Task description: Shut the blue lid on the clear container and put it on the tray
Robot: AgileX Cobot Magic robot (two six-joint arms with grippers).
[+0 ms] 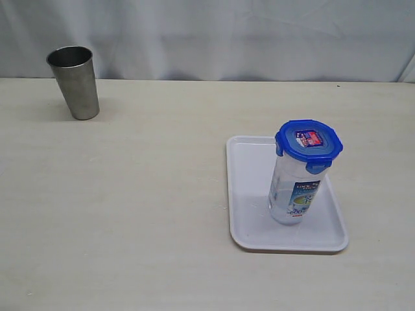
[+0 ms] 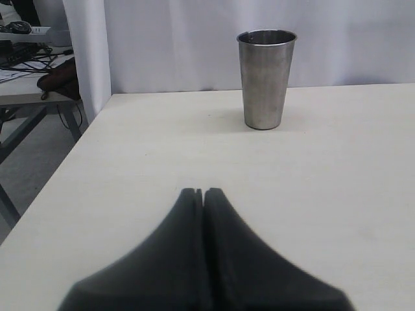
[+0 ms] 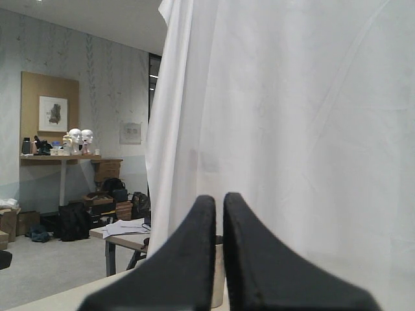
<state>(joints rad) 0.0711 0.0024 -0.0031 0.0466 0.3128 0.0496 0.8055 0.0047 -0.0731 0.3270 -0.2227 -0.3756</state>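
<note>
lid [image 1: 308,143] on container [image 1: 295,192], container on tray [image 1: 249,194] — cup [image 1: 74,81] far left

Both closed: left claw [image 2: 203,192], right claw [image 3: 219,198]

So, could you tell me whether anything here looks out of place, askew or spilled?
Nothing stands out. The container stands upright on the tray with the lid seated squarely on top. The steel cup stands upright too, well away from the tray. No spill or damage shows.
</note>
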